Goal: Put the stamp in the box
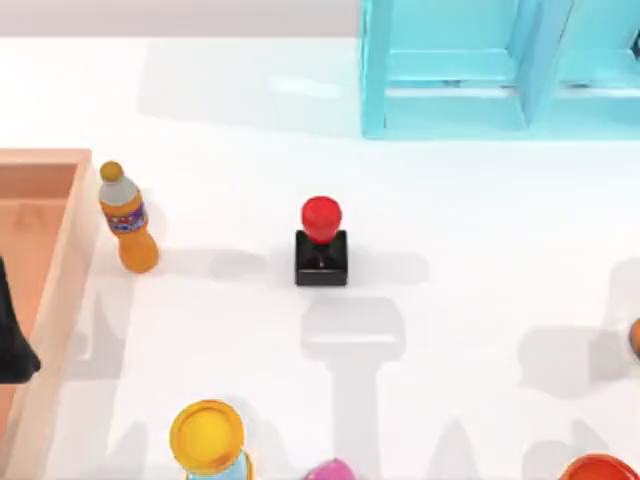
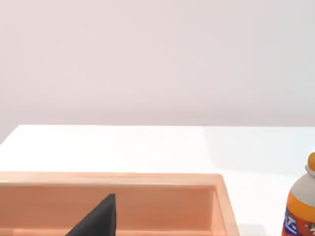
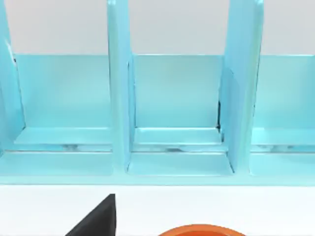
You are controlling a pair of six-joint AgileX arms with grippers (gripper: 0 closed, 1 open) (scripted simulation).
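The stamp [image 1: 321,245], a black square block with a round red knob, stands upright in the middle of the table with nothing touching it. The box [image 1: 68,260], tan-walled with a reddish-brown floor, lies at the left edge; the left wrist view looks across its far wall [image 2: 147,179]. A dark part of my left gripper [image 1: 12,340] hangs over the box's inside, well left of the stamp, and shows as a black tip [image 2: 98,221] above the box floor. My right gripper [image 3: 98,221] shows as a black tip facing the blue cabinet.
An orange soda bottle [image 1: 128,222] stands just right of the box wall. A light blue cabinet [image 1: 450,70] fills the back right. A yellow-topped object [image 1: 207,437], a pink one [image 1: 330,470] and an orange-red one [image 1: 598,468] line the front edge.
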